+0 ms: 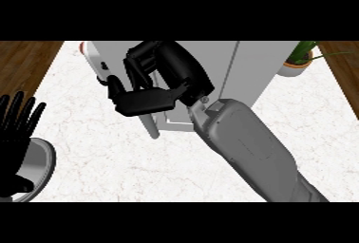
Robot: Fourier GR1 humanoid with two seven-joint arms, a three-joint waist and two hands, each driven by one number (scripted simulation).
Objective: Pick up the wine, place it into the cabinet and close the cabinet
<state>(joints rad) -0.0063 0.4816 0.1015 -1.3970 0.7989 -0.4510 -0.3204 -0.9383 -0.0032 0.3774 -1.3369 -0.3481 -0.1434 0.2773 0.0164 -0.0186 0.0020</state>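
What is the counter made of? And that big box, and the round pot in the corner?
The counter looks like polished marble: white with faint pinkish veins. The cabinet seems to be painted wood or metal; it is smooth, plain light grey, so I cannot tell which. The plant pot looks like ceramic or clay, with a white body and an orange-brown rim.

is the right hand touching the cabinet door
Cannot tell. In the head view the right hand overlaps the cabinet and its door edge, hiding any contact or gap.
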